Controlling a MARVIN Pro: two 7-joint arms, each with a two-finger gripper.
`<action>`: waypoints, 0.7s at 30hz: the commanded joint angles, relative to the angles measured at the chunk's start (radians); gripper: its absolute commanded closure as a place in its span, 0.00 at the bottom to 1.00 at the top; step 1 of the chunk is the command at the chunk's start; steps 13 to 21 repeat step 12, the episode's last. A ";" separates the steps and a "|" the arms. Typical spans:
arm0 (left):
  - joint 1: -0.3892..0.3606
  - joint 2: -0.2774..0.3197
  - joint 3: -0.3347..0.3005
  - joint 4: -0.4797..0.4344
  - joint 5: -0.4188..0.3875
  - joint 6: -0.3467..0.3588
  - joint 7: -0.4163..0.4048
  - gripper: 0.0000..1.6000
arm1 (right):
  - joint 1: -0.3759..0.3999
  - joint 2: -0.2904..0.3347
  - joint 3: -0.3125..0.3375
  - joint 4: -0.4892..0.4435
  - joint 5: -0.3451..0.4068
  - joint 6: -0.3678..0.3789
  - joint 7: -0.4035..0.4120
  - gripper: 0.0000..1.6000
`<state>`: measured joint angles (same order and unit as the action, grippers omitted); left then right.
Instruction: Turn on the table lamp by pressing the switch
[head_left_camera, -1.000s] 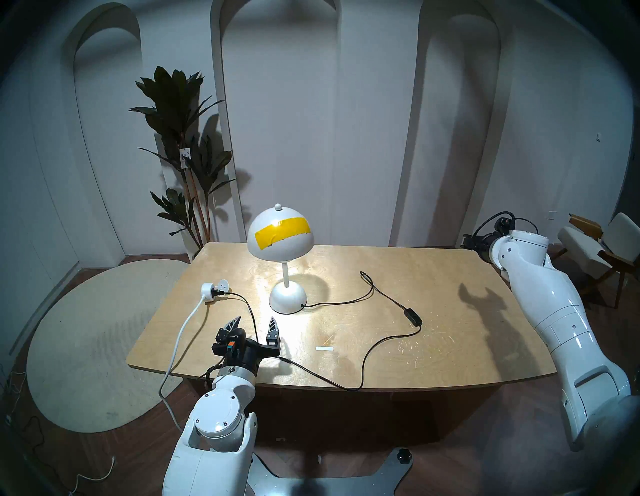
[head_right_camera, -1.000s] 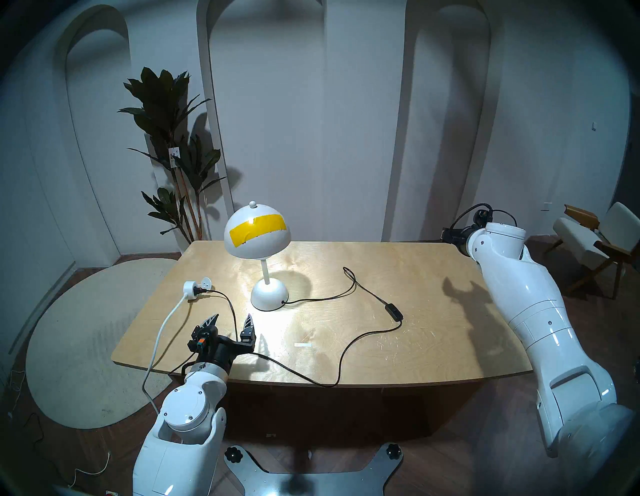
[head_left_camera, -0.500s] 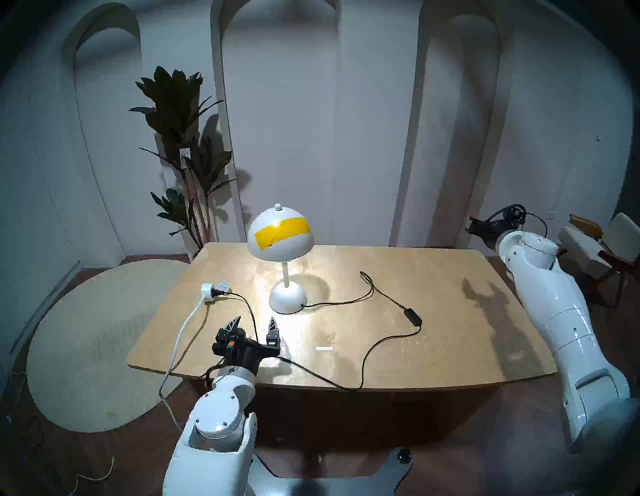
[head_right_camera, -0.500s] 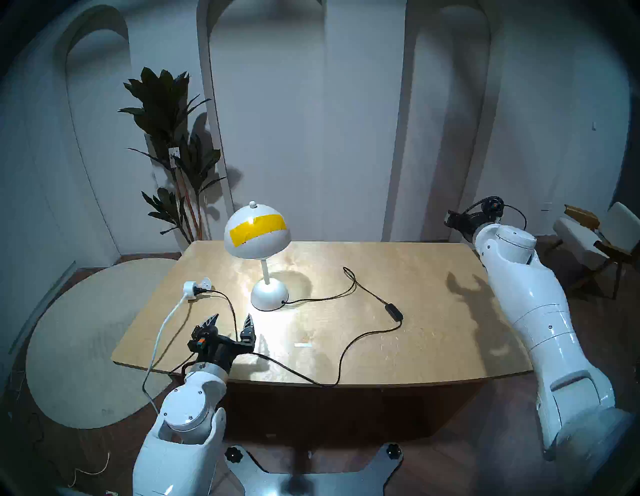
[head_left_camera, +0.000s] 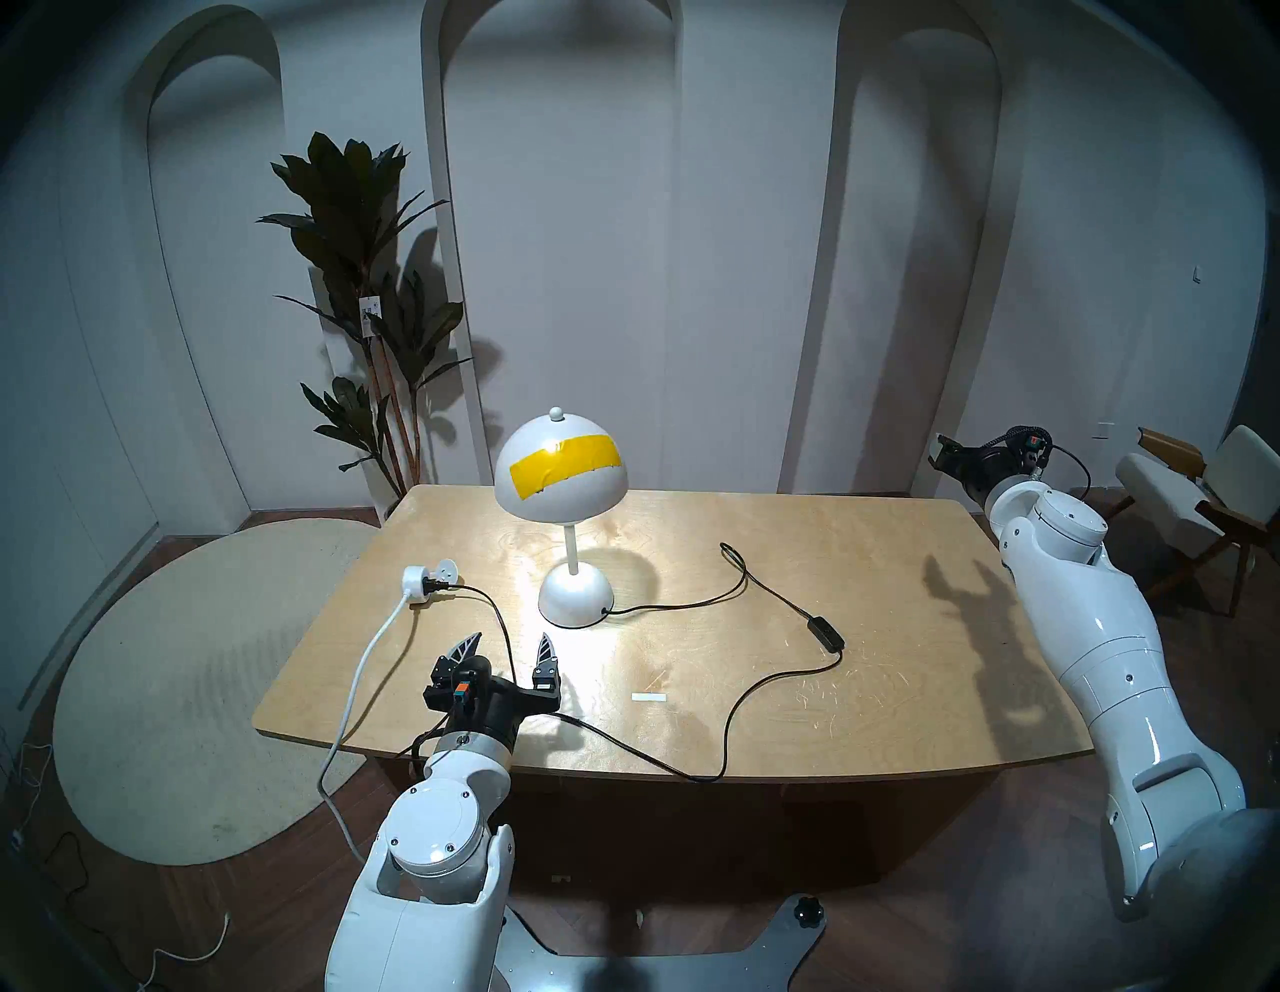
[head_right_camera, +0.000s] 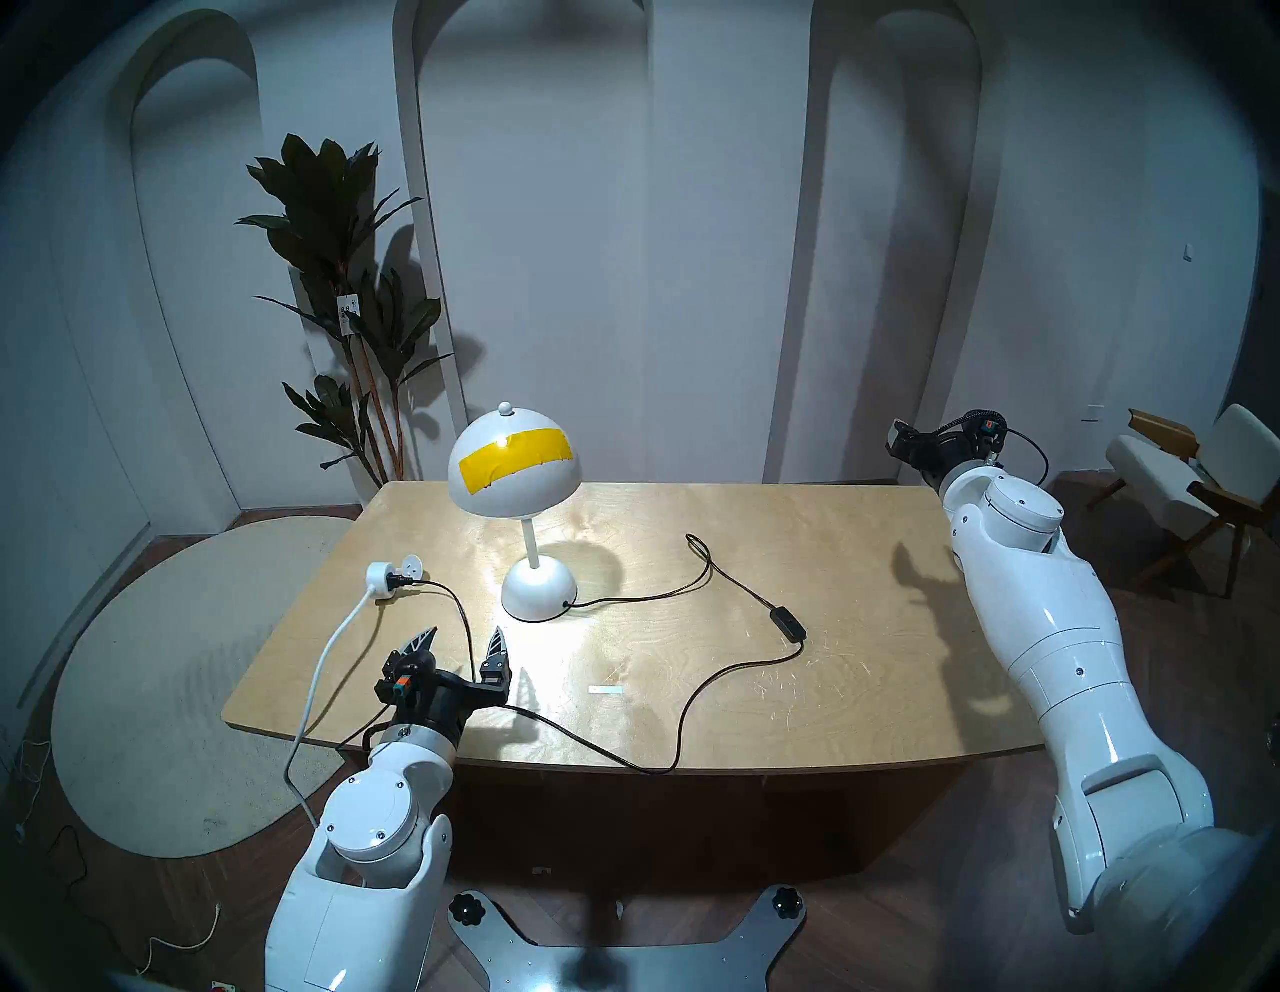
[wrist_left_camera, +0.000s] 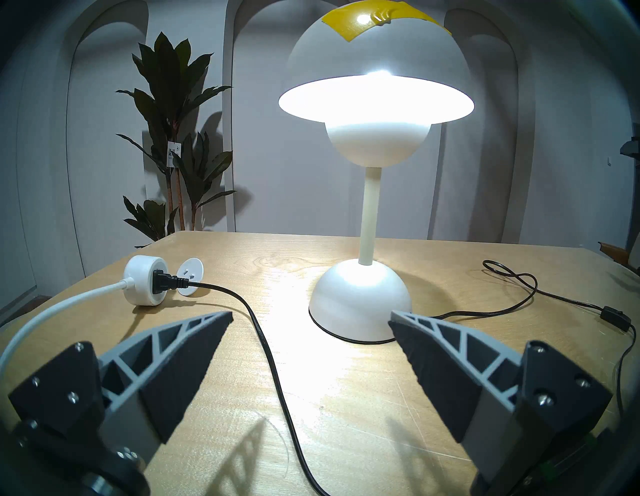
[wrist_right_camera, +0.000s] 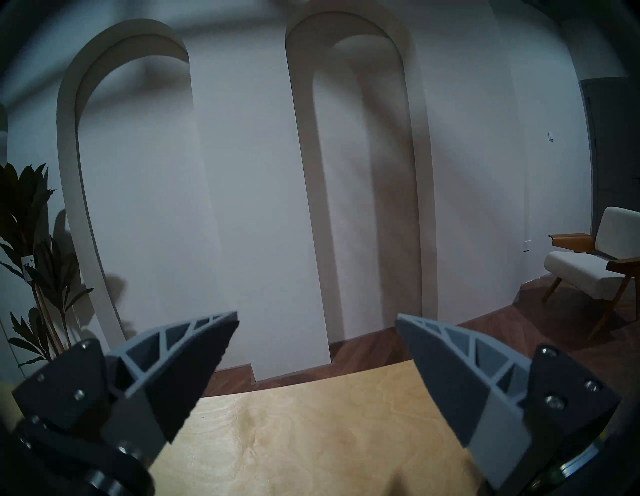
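While both sets of jaws gape empty, the left gripper (wrist_left_camera: 310, 320) hovers low at the table's (head_left_camera: 866, 720) near edge, the lit lamp (head_left_camera: 564, 512) just beyond its tips — cord (wrist_left_camera: 266, 350) running between them. Far right, the right gripper (wrist_right_camera: 317, 320) is raised, facing the wall. One lamp, one switch (head_left_camera: 826, 634).

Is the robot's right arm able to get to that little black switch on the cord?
Probably yes. The right gripper is open and empty at the table's far right corner, and only bare wood lies between it and the switch. It would have to swing back toward the middle first.
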<state>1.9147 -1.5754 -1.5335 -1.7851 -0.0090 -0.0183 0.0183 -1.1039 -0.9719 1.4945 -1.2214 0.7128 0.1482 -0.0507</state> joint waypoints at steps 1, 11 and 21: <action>-0.006 0.000 0.000 -0.024 0.000 -0.004 -0.001 0.00 | 0.019 0.000 0.009 -0.009 -0.004 -0.038 0.011 0.00; -0.006 0.000 0.000 -0.024 0.000 -0.004 -0.001 0.00 | 0.019 -0.004 0.014 -0.006 -0.011 -0.040 0.017 0.00; -0.006 0.000 0.000 -0.024 0.000 -0.004 -0.001 0.00 | 0.019 -0.004 0.014 -0.006 -0.011 -0.040 0.017 0.00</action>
